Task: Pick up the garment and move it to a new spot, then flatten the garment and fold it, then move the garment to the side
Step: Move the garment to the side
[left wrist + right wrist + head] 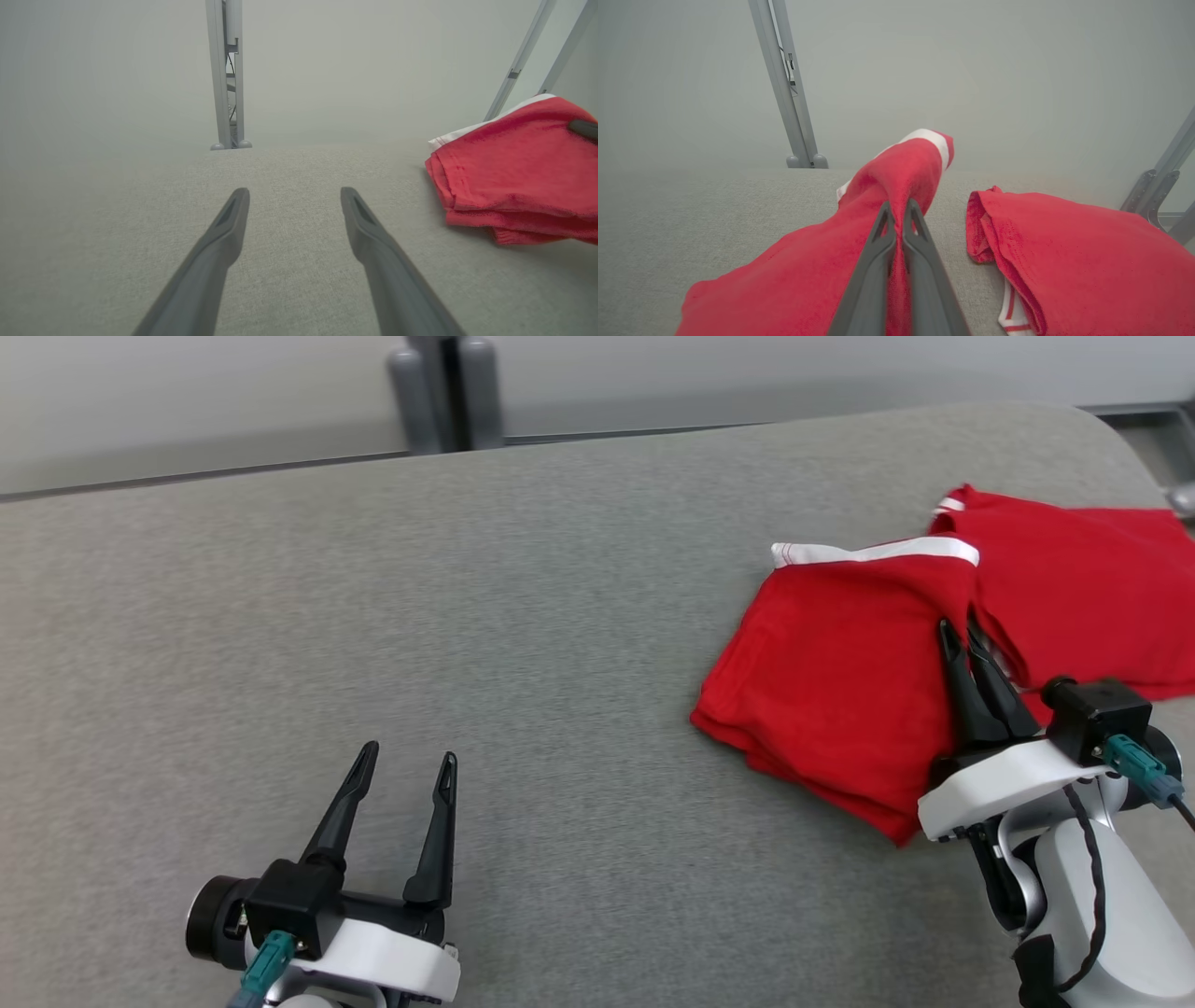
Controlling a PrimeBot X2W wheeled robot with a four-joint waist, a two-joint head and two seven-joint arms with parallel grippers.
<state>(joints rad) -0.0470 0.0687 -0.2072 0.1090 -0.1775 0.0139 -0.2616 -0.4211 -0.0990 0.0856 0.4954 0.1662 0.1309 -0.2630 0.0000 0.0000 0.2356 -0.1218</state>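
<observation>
Status: red cloth garment with white trim [840,691] is seen at the right end of the grey fabric-topped bench [467,616], close to the bench's far edge and wholly on the bench

Progress (judged, not seen): pick-up and relocation are taken as done, since the garment is folded in layers, not heaped. Several stacked layers are shown in the garment nearer the bench's middle [514,168], so folding is judged to be done. The red cloth nearer the bench's right edge is a second garment, with a gap of bare bench between the two in the right wrist view. The fold is probably finished, and the shift to the side is not yet done

Right hand [960,633]: fingers are pressed together over the garment at the bench's right end. In the right wrist view a raised ridge of red cloth [808,270] is pinched between the fingers of the right hand [899,207], with the white band standing up just beyond the tips. Cloth is held, nothing else is touched

Left hand [411,754]: fingers are spread wide over bare bench left of its middle, well apart from the garment. Nothing is held. Contact with the bench cannot be told from the left wrist view [294,193]

Left to do: garment to be moved aside
</observation>
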